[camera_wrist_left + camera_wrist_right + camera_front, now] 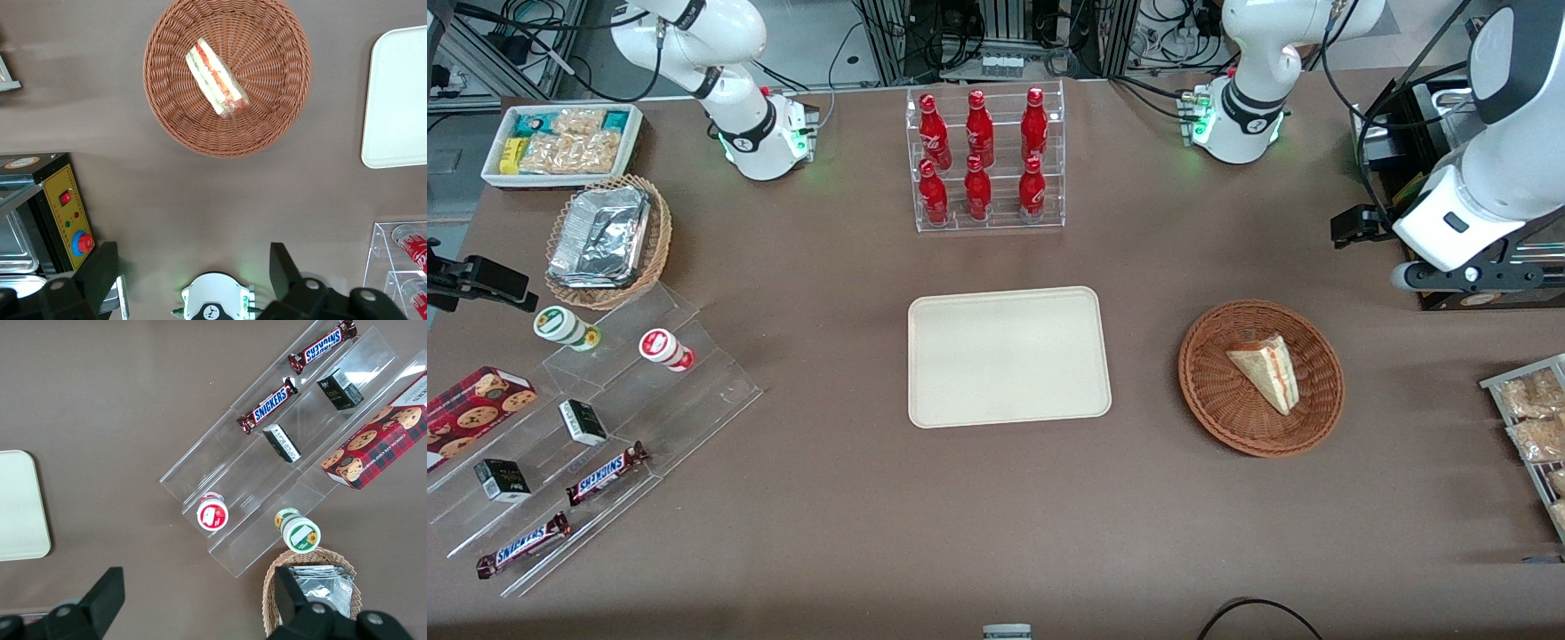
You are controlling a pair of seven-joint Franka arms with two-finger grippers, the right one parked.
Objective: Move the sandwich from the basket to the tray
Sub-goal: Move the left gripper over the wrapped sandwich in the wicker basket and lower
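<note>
The sandwich (1267,369) lies in the reddish-brown wicker basket (1209,391), toward the working arm's end of the table. The cream tray (1009,356) lies bare at the table's middle, beside the basket. My left gripper (1360,228) hangs high above the table, farther from the front camera than the basket and well apart from it. In the left wrist view the gripper (192,270) is open and holds nothing. The sandwich (217,79), the basket (267,127) and part of the tray (400,100) show there too.
A clear rack of red bottles (987,160) stands farther back than the tray. A black toaster oven (63,213) sits by the working arm's base. A rack of snack bags (1534,418) is at the working arm's end. A tan foil basket (609,240), a white tub (560,142) and acrylic steps (587,427) are at the parked arm's end.
</note>
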